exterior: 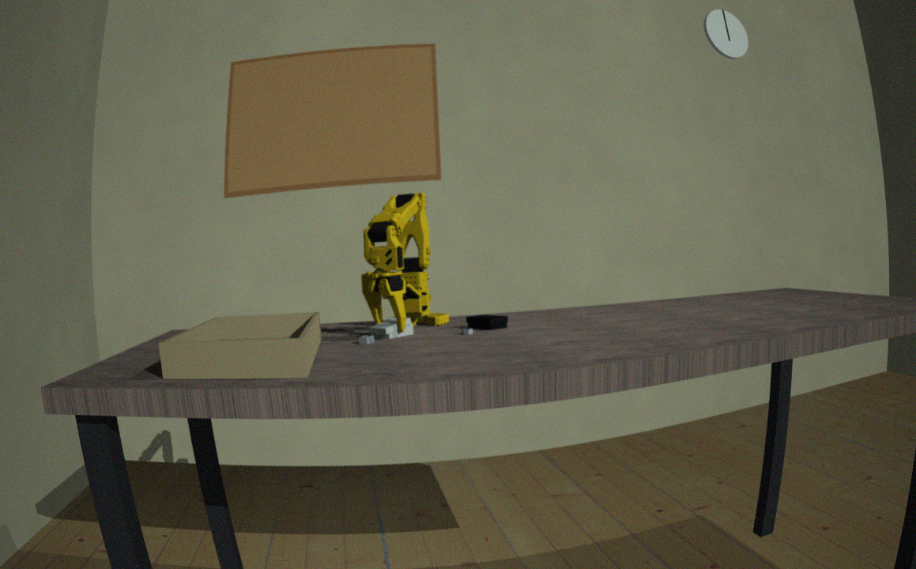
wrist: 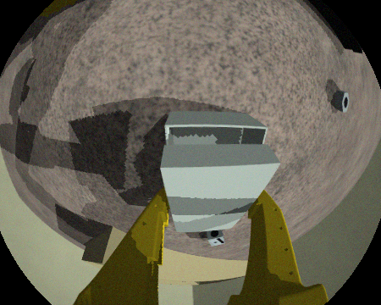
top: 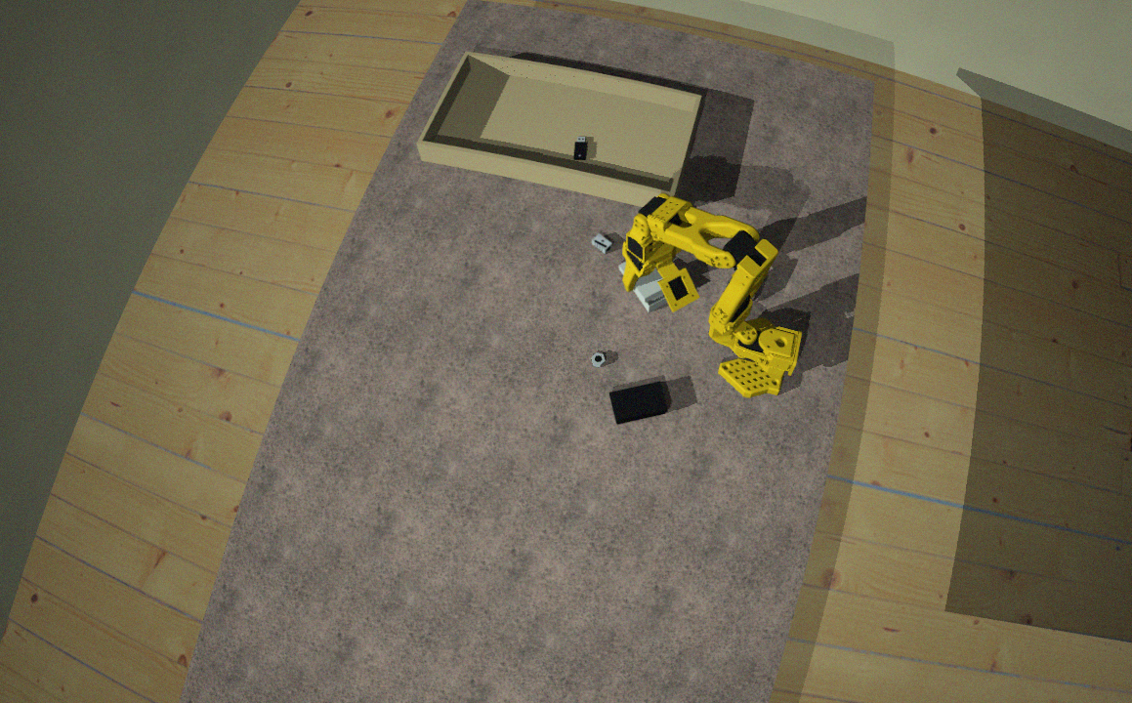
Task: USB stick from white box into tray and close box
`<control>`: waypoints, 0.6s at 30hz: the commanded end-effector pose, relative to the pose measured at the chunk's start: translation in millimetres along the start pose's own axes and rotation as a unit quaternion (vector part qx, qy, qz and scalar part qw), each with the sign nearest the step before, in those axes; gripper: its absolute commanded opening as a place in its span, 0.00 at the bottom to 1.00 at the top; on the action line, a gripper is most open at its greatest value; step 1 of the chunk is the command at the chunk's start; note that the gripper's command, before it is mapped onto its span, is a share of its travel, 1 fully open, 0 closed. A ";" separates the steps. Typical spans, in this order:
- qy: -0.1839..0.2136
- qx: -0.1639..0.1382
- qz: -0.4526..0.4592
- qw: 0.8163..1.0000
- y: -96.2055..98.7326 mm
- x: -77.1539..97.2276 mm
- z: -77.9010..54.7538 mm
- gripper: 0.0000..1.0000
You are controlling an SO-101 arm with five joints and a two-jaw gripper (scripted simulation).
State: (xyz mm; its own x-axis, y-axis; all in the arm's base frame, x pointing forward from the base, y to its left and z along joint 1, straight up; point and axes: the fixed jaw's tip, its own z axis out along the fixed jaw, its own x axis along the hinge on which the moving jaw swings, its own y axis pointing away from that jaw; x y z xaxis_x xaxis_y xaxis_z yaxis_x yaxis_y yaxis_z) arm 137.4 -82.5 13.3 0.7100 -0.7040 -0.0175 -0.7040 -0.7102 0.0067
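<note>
White lid [top: 640, 281] [exterior: 382, 330] [wrist: 218, 182] skewed over base [top: 654, 304] [exterior: 405, 328] [wrist: 212, 119]; end effector [top: 645, 284] [exterior: 390, 325] [wrist: 212, 199] seemingly released around lid; grey block [top: 601, 242] [exterior: 366, 340] [wrist: 216, 239], nut [top: 599, 358] [exterior: 467, 331] [wrist: 342, 102] nearby.

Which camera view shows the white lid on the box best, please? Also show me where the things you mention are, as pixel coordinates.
The wrist view: the white lid [top: 641, 283] [exterior: 384, 329] [wrist: 218, 180] sits large there, askew, leaving part of the box's opening uncovered. The top view shows only part of it, beneath the arm. The exterior view shows it small, partly behind the pincer [exterior: 389, 326] [wrist: 208, 207].

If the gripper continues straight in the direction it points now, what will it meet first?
Probably the tilted white lid, just below the gripper; exact depth is unclear.
</note>
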 end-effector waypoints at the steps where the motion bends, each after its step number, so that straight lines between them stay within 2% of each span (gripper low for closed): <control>1: 0.009 0.003 0.001 1.000 -2.4 2.0 -1.0 0.28; 18: 0.009 0.003 0.001 1.000 -2.6 2.2 -2.0 0.29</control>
State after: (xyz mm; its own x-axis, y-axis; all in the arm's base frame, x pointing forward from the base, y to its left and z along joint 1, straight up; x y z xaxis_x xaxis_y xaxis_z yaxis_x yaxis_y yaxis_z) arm 137.4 -82.4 13.3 0.7100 -0.7039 -0.0175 -0.7039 -0.7102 0.0067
